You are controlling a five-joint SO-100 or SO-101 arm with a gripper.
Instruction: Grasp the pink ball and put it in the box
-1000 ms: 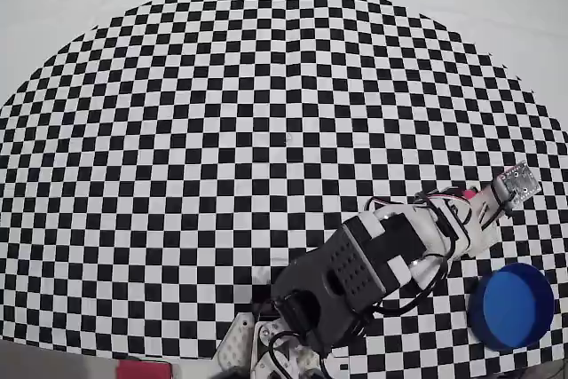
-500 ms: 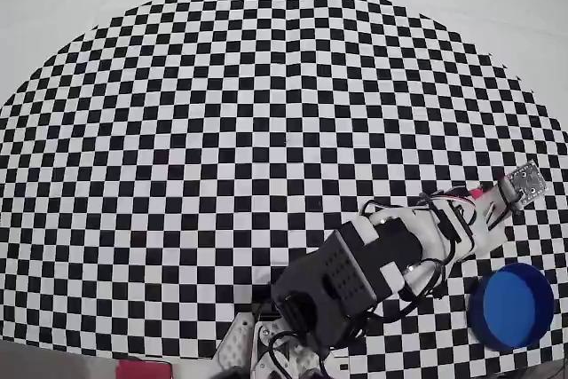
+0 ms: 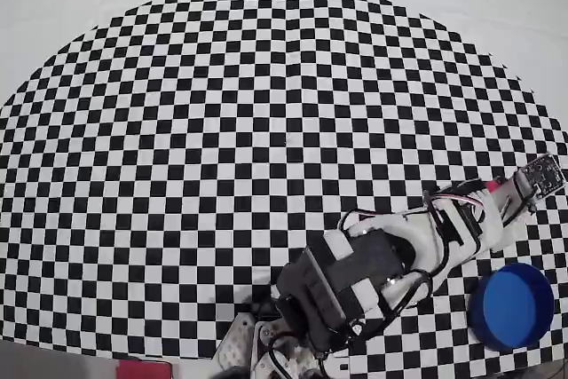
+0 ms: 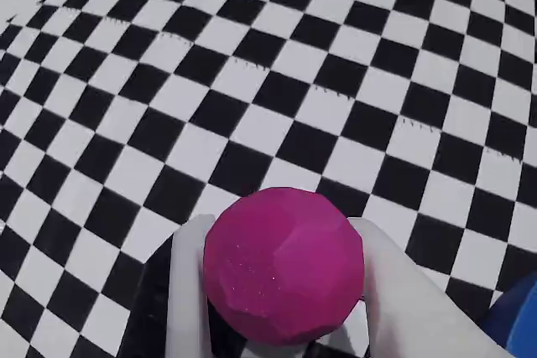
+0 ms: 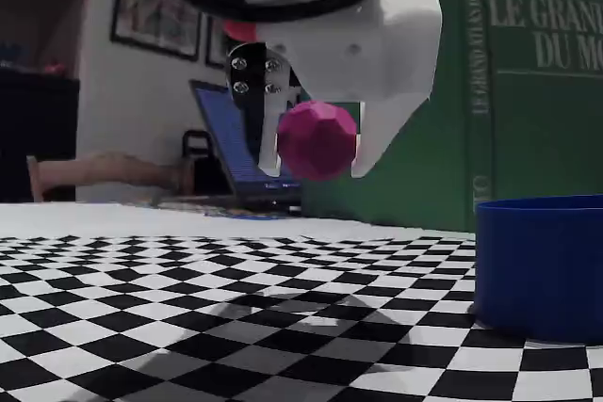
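Even bright light, overhead fisheye-bowed, fixed view bkgd soft

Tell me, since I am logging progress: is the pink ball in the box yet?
Out. The pink ball sits clamped in the gripper, lifted off the checkered table, beside the blue box.

Checkered table [image 3: 222, 130], blue box [image 3: 510, 305] on it
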